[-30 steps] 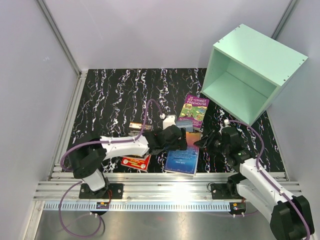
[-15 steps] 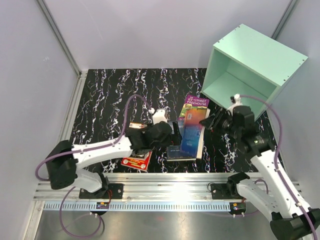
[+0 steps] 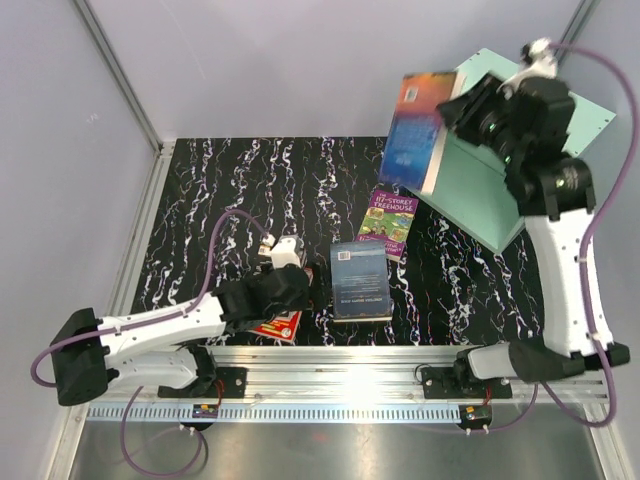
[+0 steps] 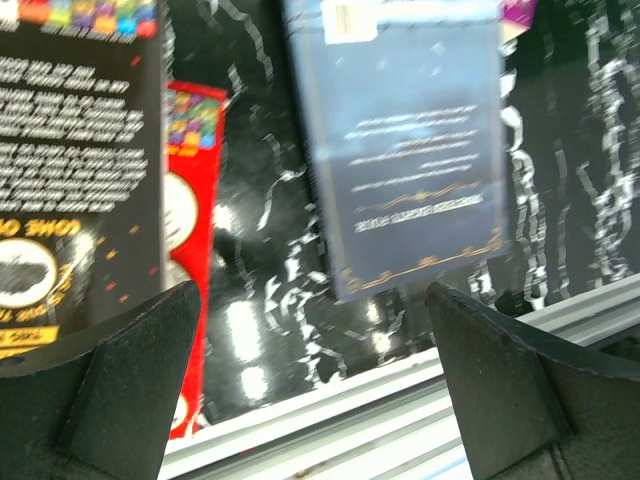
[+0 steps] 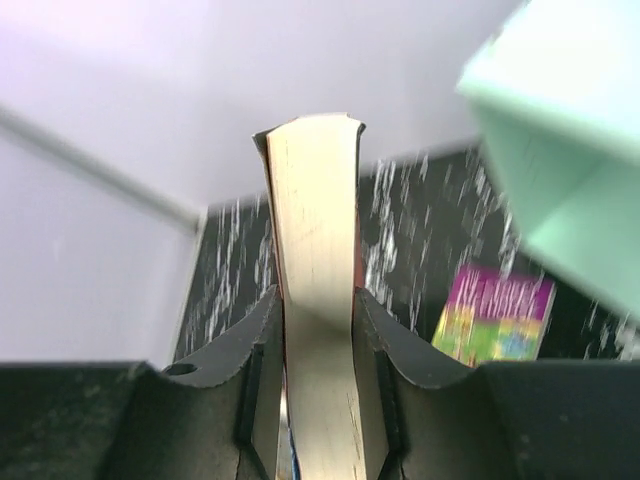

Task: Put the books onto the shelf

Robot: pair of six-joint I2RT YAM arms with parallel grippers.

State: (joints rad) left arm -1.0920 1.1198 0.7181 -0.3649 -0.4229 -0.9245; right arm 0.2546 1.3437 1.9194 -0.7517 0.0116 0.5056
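Holding the blue book up by the shelf, far right, with the right gripper clamped on it. Next it probably needs laying on top of the shelf. The left gripper hangs near, fingers spread, empty.

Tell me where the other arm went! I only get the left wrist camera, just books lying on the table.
Observer: It is raised high, the right jaws shut on the blue and orange book.
Operator: Is it by the shelf?
Observer: Yes. From above, the book hangs near the top of the mint-green shelf, not on it yet.
Operator: Is the book lying flat?
Observer: No. The right wrist camera shows its page edge standing upright between the jaws.
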